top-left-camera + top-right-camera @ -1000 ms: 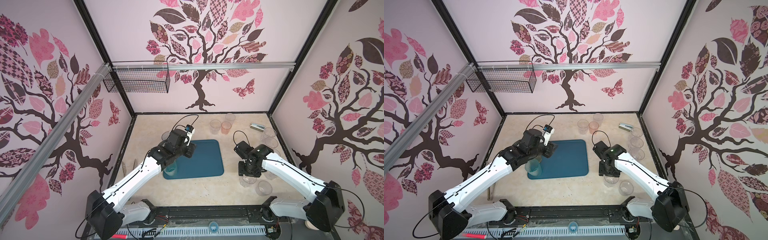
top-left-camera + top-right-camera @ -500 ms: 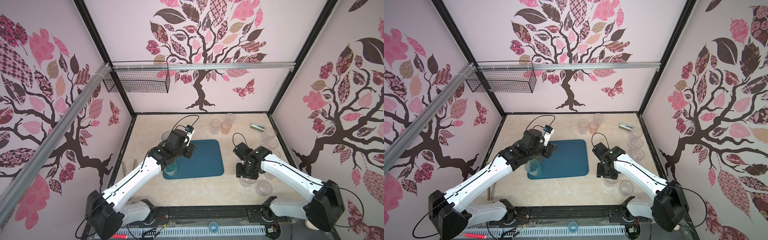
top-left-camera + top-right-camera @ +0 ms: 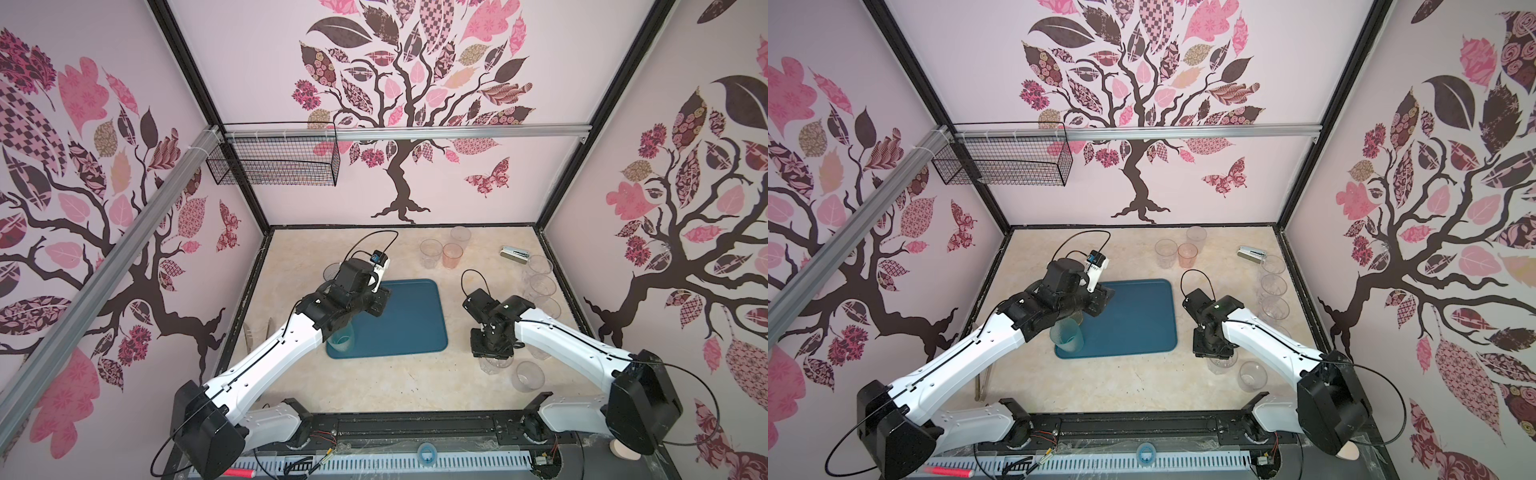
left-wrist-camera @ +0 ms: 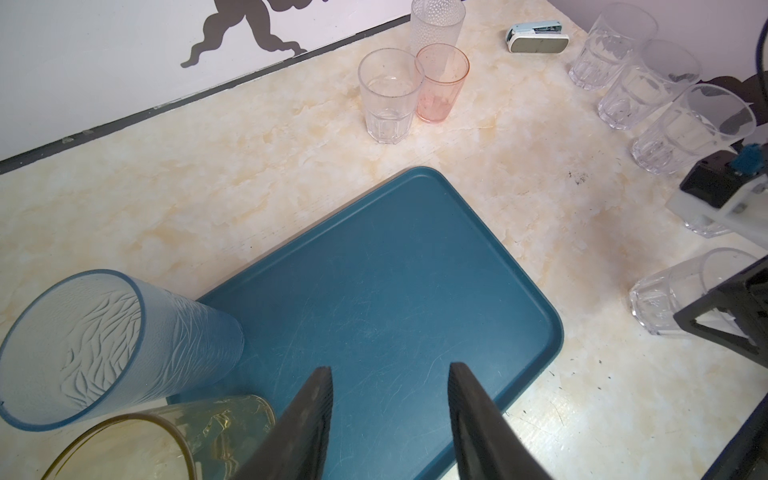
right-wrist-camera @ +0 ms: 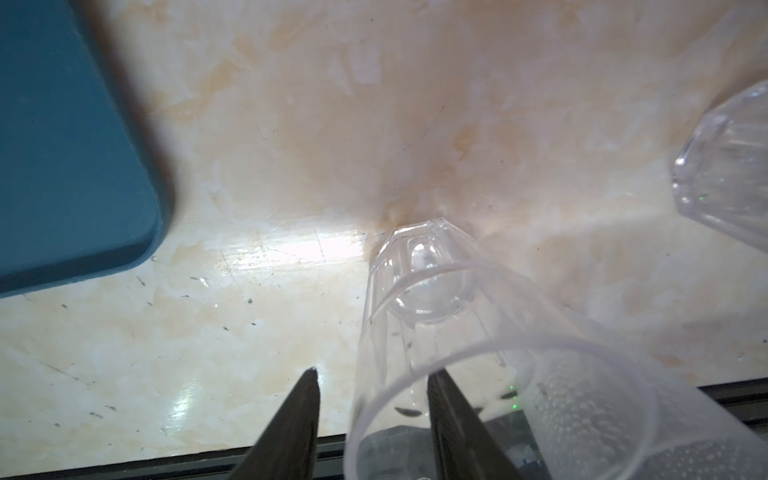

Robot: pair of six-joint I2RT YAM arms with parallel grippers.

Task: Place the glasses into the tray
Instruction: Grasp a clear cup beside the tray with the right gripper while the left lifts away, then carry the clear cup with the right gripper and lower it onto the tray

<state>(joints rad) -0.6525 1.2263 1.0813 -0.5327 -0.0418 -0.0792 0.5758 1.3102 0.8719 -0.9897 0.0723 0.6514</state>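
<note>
**At the front right of the table — jaws drawn in on a clear glass**

Off the right side of the tray [image 3: 415, 316], the right gripper [image 5: 374, 370] has been brought slightly nearer the table's front edge over the last second, and its jaws have been drawn in from a wider setting. In the right wrist view they are seen astride the rim of a clear glass [image 5: 424, 286]. One finger is inside the mouth and the other outside, with a gap left between that finger and the wall. The jaws are therefore narrowed but the glass is not yet pinched. It stands upright on the table [image 3: 374, 382], apart from the tray.

The left gripper [image 4: 390, 370] has scarcely been moved. It is held above the tray with its jaws moderately apart and nothing between them.

Three tumblers are already placed at the left end of the tray — a blue-grey glass [image 4: 104, 345] and, just beside it, a yellow glass [image 4: 174, 440], with a teal one at the front corner. The rest are left on the table: a row by the right wall [image 3: 540, 286] and a group of three at the back [image 3: 452, 254].

The narrowing is judged to be the start of the next pick. Most of the task is still to be done, and a grip on one wall alone could let the glass tilt when lifted.
</note>
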